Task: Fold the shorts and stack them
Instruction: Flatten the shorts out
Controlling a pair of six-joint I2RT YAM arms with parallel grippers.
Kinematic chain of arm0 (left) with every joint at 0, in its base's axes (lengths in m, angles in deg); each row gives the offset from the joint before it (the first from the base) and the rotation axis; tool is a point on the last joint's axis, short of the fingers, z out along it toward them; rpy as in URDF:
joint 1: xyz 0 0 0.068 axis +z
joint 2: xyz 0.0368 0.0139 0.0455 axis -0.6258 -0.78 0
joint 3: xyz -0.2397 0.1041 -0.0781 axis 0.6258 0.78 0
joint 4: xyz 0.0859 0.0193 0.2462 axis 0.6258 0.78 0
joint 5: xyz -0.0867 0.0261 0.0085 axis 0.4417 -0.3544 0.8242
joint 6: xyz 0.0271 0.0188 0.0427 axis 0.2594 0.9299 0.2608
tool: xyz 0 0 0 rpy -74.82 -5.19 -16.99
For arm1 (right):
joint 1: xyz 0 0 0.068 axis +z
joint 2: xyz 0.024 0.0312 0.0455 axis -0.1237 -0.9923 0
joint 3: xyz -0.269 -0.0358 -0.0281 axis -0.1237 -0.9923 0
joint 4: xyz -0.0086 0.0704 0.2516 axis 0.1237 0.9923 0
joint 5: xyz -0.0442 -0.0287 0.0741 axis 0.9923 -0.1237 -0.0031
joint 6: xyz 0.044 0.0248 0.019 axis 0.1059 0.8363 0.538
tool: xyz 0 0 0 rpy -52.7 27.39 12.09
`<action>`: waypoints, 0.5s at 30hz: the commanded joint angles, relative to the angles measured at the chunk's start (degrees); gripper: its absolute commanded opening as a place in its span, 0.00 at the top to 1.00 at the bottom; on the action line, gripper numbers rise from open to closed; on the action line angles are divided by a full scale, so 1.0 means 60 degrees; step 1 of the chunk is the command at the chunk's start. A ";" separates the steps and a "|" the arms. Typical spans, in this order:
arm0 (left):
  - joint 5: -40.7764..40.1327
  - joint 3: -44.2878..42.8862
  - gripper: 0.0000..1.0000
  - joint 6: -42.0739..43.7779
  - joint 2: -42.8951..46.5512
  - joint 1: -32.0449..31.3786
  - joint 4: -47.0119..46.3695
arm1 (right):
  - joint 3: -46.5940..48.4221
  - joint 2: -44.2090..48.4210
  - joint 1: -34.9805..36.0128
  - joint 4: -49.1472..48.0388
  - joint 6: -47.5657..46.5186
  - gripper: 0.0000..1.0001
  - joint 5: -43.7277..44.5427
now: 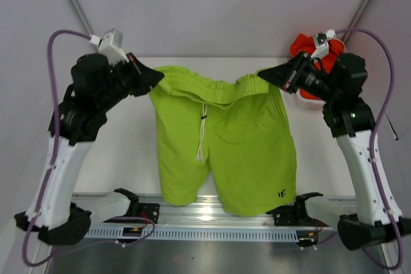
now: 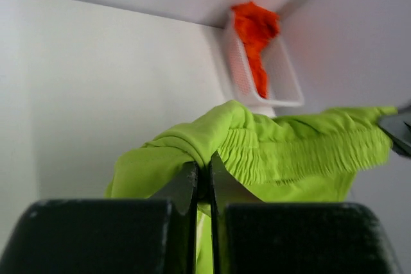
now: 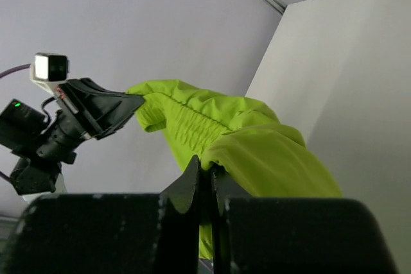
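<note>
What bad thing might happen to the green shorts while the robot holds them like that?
1. The left gripper and right gripper each pinch only a small fold of the green shorts at the waistband, so a corner might slip out.
2. The leg ends reach the metal rail at the near edge and might catch there.
3. The right gripper is close to the white basket holding the orange shorts and might bump it.

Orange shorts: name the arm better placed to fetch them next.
Right, probably. The orange shorts sit in the basket just behind the right gripper; the left gripper is across the table. Both grip the green shorts.
</note>
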 commanded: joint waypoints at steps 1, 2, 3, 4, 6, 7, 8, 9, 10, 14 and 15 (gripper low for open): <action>0.2655 -0.0775 1.00 0.0212 -0.0854 0.1802 -0.1183 | 0.1455 -0.0857 -0.0017 -0.1757 0.0439 1.00 -0.0515; 0.2875 -0.1779 1.00 0.0257 -0.1233 0.1891 -0.1023 | 0.1839 -0.1106 -0.0046 -0.1743 0.0439 1.00 -0.0545; 0.2921 -0.2108 1.00 0.0286 -0.1353 0.2037 -0.0949 | 0.2206 -0.1515 -0.0046 -0.1873 0.0468 1.00 -0.0762; 0.2979 -0.2358 1.00 0.0373 -0.1427 0.2067 -0.0919 | 0.2761 -0.1679 -0.0046 -0.1976 0.0541 1.00 -0.0881; 0.3053 -0.2932 1.00 0.0418 -0.1312 0.2082 -0.0962 | 0.3160 -0.1899 -0.0090 -0.2210 0.0687 1.00 -0.1377; 0.3096 -0.2860 1.00 0.0418 -0.1137 0.2082 -0.1065 | 0.3220 -0.1871 -0.0090 -0.2269 0.0746 1.00 -0.1481; 0.3111 -0.2598 1.00 0.0389 -0.0671 0.2082 -0.1254 | 0.3162 -0.1755 -0.0090 -0.2212 0.0732 1.00 -0.1540; 0.3126 -0.2421 1.00 0.0374 -0.0347 0.2082 -0.1401 | 0.3017 -0.1318 -0.0090 -0.2182 0.0703 1.00 -0.1541; 0.3097 -0.1941 1.00 0.0345 0.0019 0.2097 -0.1519 | 0.2798 -0.1024 -0.0105 -0.2197 0.0703 1.00 -0.1526; 0.2453 -0.0297 1.00 0.0096 0.2187 0.2082 -0.2149 | 0.1568 0.0499 0.0012 -0.2226 0.1112 1.00 -0.1570; 0.2394 0.0096 1.00 0.0081 0.2828 0.2097 -0.2048 | 0.1043 0.0821 0.0114 -0.2240 0.1243 1.00 -0.1585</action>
